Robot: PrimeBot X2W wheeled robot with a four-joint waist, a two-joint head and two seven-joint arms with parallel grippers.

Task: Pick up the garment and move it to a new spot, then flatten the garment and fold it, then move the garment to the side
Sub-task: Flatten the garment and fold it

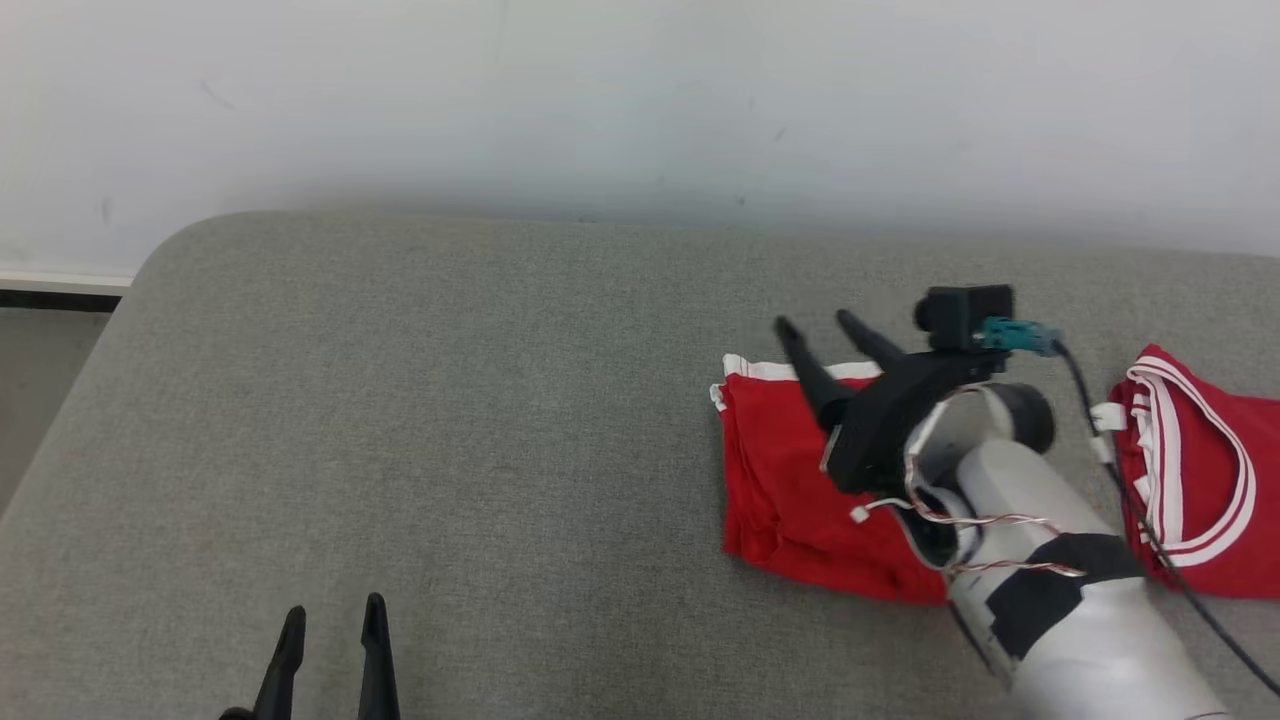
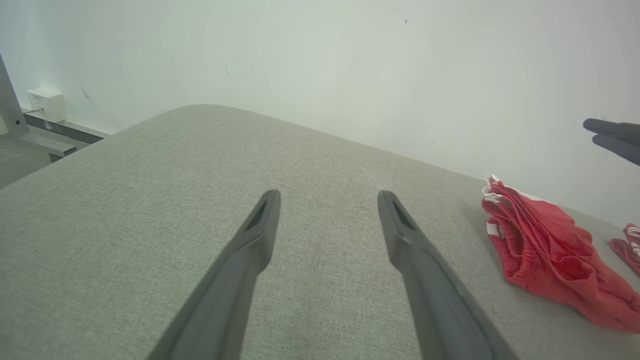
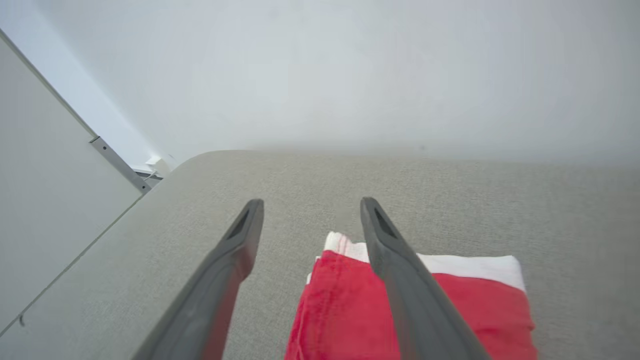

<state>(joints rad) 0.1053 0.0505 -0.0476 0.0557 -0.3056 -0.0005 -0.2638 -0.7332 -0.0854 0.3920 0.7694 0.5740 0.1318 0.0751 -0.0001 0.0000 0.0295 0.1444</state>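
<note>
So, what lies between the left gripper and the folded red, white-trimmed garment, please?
Nothing: in the head view, bare grey fabric surface separates the left gripper and the garment.

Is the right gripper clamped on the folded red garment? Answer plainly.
No: the right gripper is open, jaws wide apart over the folded red garment, pinching no cloth.

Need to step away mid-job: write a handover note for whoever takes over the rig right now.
Left claw: open, empty, low over the near left of the grey table.
Right claw: open, empty, above the far edge of the red garment.
The red garment lies folded on the table's right half, white band at its far edge; a second red garment lies further right, apart from it.
Done: the garment is folded, but the right claw is still working on it; nothing is held.
Left: perhaps the move to the side; I cannot tell whether this is its final spot.
</note>
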